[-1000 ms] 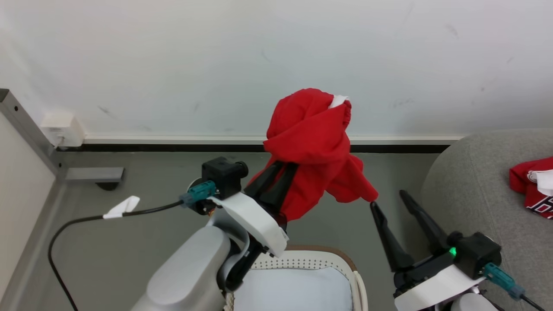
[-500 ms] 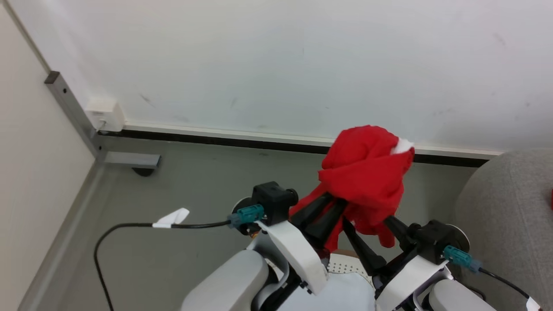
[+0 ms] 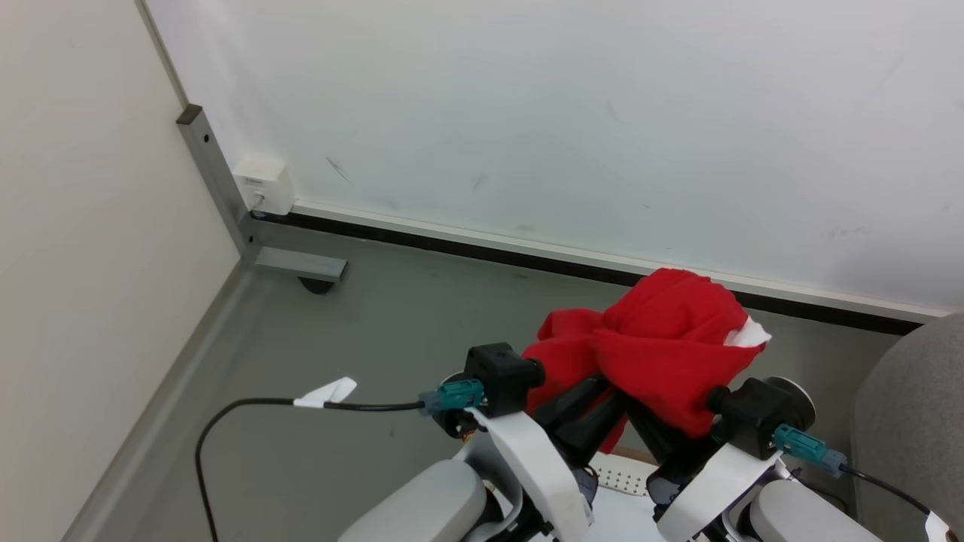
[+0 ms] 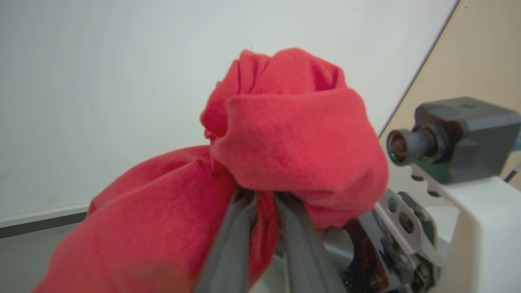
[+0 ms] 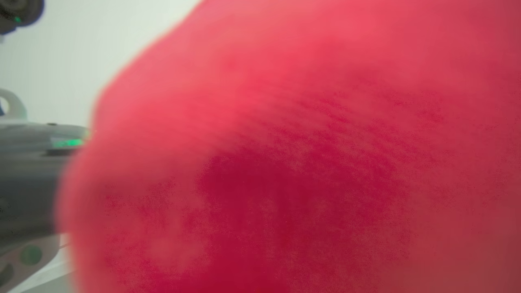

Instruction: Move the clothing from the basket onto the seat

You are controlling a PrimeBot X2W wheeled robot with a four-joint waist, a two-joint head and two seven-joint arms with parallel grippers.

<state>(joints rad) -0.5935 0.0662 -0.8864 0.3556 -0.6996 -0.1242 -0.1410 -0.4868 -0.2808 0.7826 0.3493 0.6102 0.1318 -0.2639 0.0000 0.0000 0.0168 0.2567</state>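
- Currently the left tool (image 3: 595, 395) (image 4: 264, 203) is clamped on the clothing (image 3: 663, 339) (image 4: 293, 138). In the left wrist view its two fingers stand nearly together with a fold of red cloth pinched between them.
- The clothing is a bunched red lump held up off the floor (image 3: 392, 316), draped over and past the left tool's fingertips. A bit of white trim (image 3: 749, 335) pokes out on the side toward the right tool.
- The right tool (image 3: 663, 440) sits just beside the left tool, on its right. Its fingers point up into the underside of the same bundle, with the tips buried in cloth.
- In the right wrist view, blurred red cloth (image 5: 285, 162) sits right up against the lens and covers the fingers. The right tool stands only a little open and is still closing; can't tell whether it has hold of any cloth.
- A sliver of the basket (image 3: 623, 476) shows below and between the two tools: perforated cream wall with a brown rim.
- The seat (image 3: 911, 421) shows as a grey upholstered edge to the right of the right tool, apart from the clothing.
- A black cable (image 3: 248, 406) with a white tag (image 3: 325, 391) comes in from the left to a teal plug at the left tool's wrist.
- The wall (image 3: 527, 113) is ahead of both tools, white with a dark skirting strip. A small white box (image 3: 263, 184) and a grey metal post (image 3: 215, 169) sit well off to the left tool's left.
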